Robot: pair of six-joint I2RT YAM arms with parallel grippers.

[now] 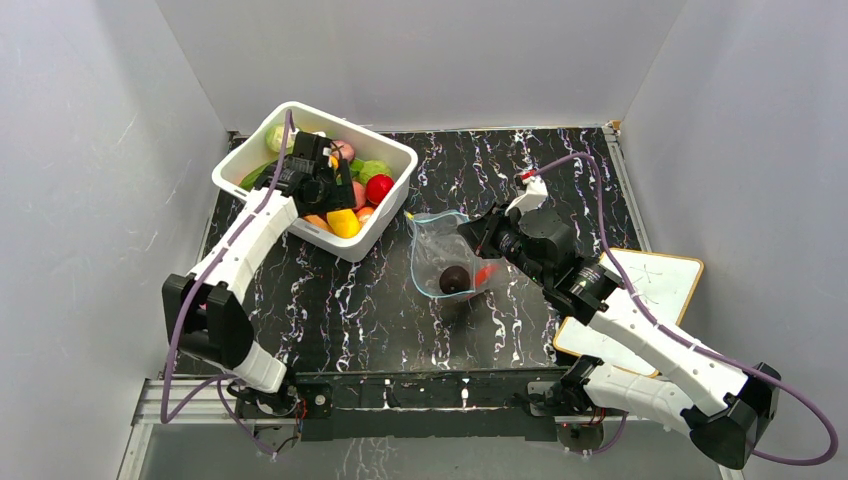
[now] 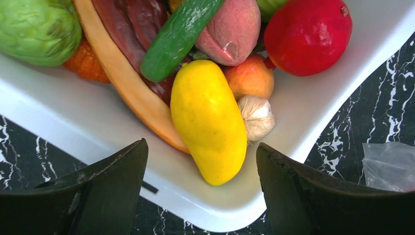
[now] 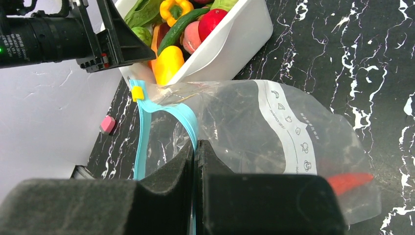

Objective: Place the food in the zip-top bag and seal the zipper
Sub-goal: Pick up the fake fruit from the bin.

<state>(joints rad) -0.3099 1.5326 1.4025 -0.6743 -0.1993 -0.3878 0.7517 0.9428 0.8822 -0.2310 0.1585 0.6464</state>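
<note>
My left claw: spread wide, hanging over the near corner of the white rectangular plastic tub, gripping nothing.
My right claw: pressed together on the rim of the clear crinkly zip-top bag, pinching the thin light-blue zipper strip so that the mouth gapes toward the tub.
What the next move turns on: the smooth yellow mango-shaped toy fruit lies straight below and between my left fingers.
Its long axis: it runs from the tub's middle toward the near rim, tipped a little sideways. My jaws stand on either side of it, so closing would take it across its narrow width.
Nearer arm: the left, by far. The right is busy with the bag.
Where the bag is: held up by my right claw above the black marbled table, just beside the tub's corner and to my left claw's right.
Food in the bag, counted: two, a dark round piece and a red chili.
Food in the tub, counted: about ten pieces that I can see, with more possibly hidden beneath.
Bags: one. Tubs: one.
Progress, as I judge it: early, and the zipper is unsealed.
</note>
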